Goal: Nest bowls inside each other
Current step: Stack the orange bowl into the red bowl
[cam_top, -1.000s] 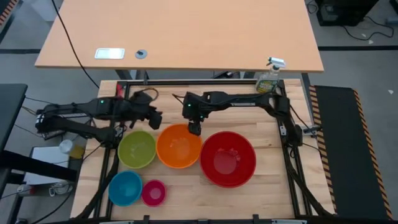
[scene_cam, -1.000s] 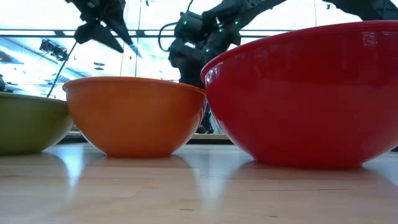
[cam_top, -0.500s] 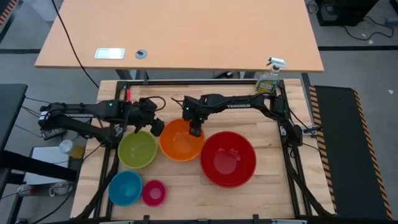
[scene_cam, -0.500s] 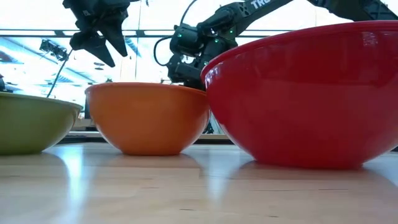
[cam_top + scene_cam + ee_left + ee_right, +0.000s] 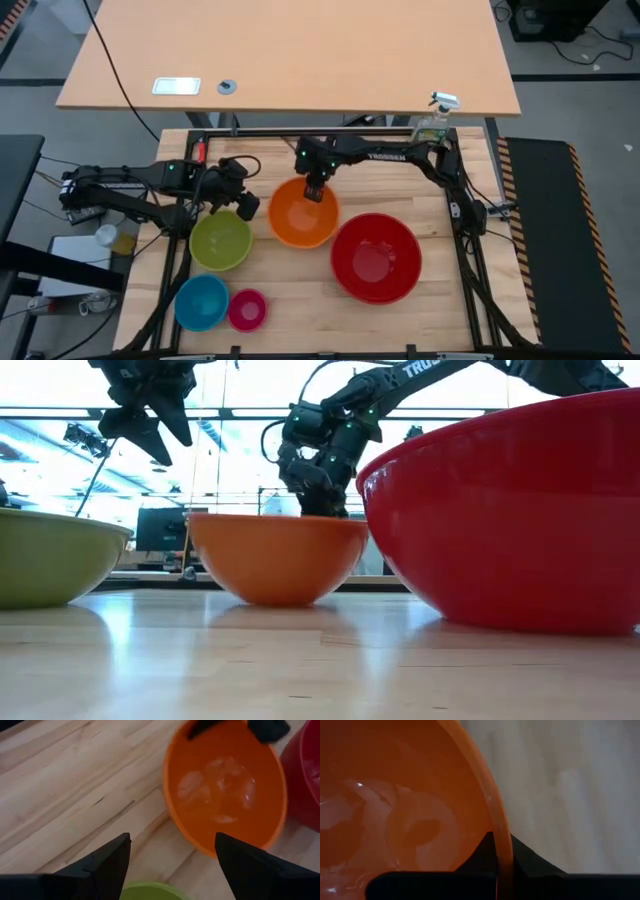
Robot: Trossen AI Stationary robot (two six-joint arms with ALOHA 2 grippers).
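An orange bowl (image 5: 303, 212) stands on the wooden table between a green bowl (image 5: 220, 240) and a big red bowl (image 5: 376, 257). A blue bowl (image 5: 201, 301) and a small pink bowl (image 5: 247, 309) sit near the front left. All the bowls stand on their bases, none inside another. My right gripper (image 5: 313, 190) is shut on the orange bowl's far rim. My left gripper (image 5: 243, 203) hangs open above the table, between the green and orange bowls, with nothing between its fingers (image 5: 110, 855). My right gripper holds the orange bowl's rim (image 5: 502, 855) at the bowl's far side. One finger is inside the bowl and one outside, with the wall pinched between them. The fingers come slanting down from the far side. In the low view the bowl's base (image 5: 280, 600) rests on the table.
A spray bottle (image 5: 433, 125) stands at the far right corner of the table. A dark metal frame (image 5: 470, 250) runs round the table's edges. Bare wood lies in front of the orange bowl and at the near right.
My right gripper has shut on the orange bowl's far rim and has drawn the bowl along the table toward the far edge and a little right, away from the green bowl. The red bowl has shifted slightly toward the right.
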